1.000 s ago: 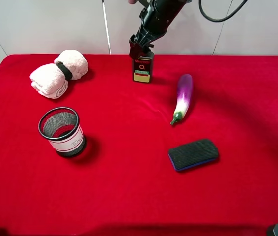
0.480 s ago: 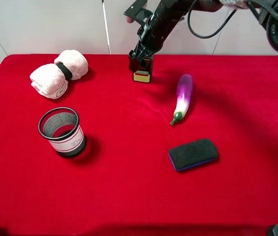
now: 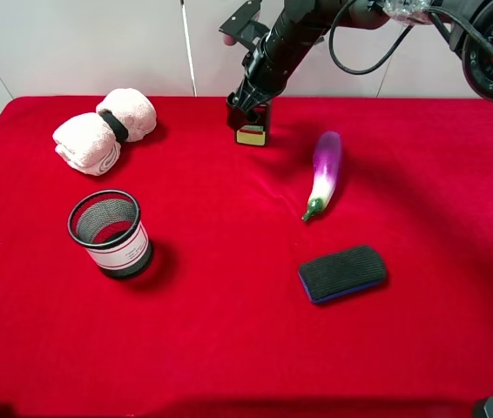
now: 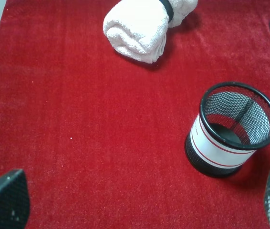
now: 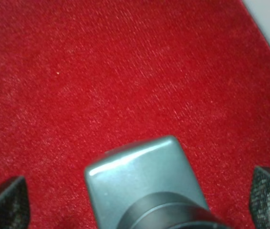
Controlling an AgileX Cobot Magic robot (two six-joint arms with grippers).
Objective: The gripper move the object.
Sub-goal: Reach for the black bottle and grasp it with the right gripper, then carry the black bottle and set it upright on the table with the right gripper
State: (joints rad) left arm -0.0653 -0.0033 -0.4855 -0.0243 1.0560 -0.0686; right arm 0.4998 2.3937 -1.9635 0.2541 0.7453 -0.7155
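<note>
Seen from high up: right claw [image 3: 249, 111] down over the pump bottle [image 3: 251, 133] at the far edge of the red bench [image 3: 229, 348], beside the eggplant [image 3: 325, 170]. At the left wrist: left claw [image 4: 140, 200] spread wide near the mesh cup [image 4: 230, 131]. At the right wrist: fingers [image 5: 4, 202] apart, flanking the bottle's top, not touching.

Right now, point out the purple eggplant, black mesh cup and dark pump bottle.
Purple eggplant [image 3: 325, 170]: exterior high view, mid-body.
Black mesh cup [image 4: 216, 145]: left wrist view, white label.
Dark pump bottle [image 3: 251, 136]: exterior high view, cream label.
</note>
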